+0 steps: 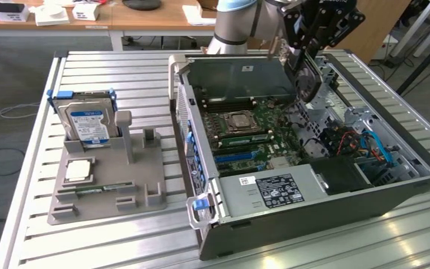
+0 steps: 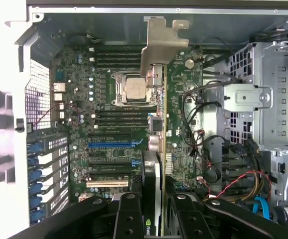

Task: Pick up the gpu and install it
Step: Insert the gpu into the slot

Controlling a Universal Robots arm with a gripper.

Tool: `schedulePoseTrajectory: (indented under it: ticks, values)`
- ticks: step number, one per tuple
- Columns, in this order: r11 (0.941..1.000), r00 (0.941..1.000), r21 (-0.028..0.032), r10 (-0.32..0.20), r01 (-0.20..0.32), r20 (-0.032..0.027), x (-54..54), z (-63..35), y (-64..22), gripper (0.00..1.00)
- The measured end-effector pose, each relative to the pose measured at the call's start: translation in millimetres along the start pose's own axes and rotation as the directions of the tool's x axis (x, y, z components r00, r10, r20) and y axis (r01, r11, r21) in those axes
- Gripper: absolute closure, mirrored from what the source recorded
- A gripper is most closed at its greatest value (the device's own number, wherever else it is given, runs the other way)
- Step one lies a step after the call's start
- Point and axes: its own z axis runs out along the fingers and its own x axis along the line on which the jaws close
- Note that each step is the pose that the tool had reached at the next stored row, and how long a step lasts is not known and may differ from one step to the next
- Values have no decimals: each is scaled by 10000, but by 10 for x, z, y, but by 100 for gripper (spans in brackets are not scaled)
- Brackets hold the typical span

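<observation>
Step in hand: install stage. By my reading you have the gpu lifted and carried over the open computer case, with the card not yet seated.
Exterior view, gripper: your gripper hangs above the open case, pointing down into it.
Exterior view, grip: the jaws are part-closed and clamped on the gpu, which hangs on edge directly beneath the tool.
Exterior view, gpu: it is clear of the motherboard below, with a gap between card and board.
Exterior view, away from the tool: the grey parts holder carries the hard drive, well apart from your gripper.
Wrist view, grip: the fingers sit on either face of the card, set narrow, with the card pinched between them.
Wrist view, gpu: you see it edge-on, running ahead from the tool, with its silver bracket at the end farthest from the fingers.
Wrist view, beyond the card: the processor sits just beside the card's line. The expansion slots lie on that same side, nearer the fingers.
Alignment: the card's line looks to run across the slots, not along them.
What the move calls for: as I judge it, bring the card's edge along and directly over one slot, with the bracket toward the case wall, then press straight down.
Risk: cables lie near the card's other face, so keep it off them.
</observation>
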Motion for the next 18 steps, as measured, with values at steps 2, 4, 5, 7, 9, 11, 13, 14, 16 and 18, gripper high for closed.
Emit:
schedulePoseTrajectory:
  ticks: [2, 4, 5, 7, 9, 11, 13, 14, 16, 18]
  values:
    - [9997, 9997, -6, -263, 263, -13, 0, 0, 0, 73]
    - [9983, 9983, -14, -577, 577, -28, 0, 1, 0, 73]
    - [9972, 9972, -19, -746, 746, -36, 0, 2, 0, 73]
    - [9939, 9939, -31, -1101, 1101, -52, 0, 5, 0, 73]
    - [9892, 9891, -43, -1468, 1467, -67, 0, 7, 0, 73]
    - [9833, 9832, -55, -1822, 1822, -82, 0, 9, -1, 73]
    - [9757, 9757, -69, -2190, 2190, -98, 0, 11, -1, 73]
    - [9716, 9716, -75, -2365, 2364, -105, 0, 12, -1, 73]
    - [9625, 9625, -88, -2712, 2711, -119, 0, 14, -1, 73]
    - [9521, 9521, -102, -3056, 3055, -132, 1, 17, -1, 73]
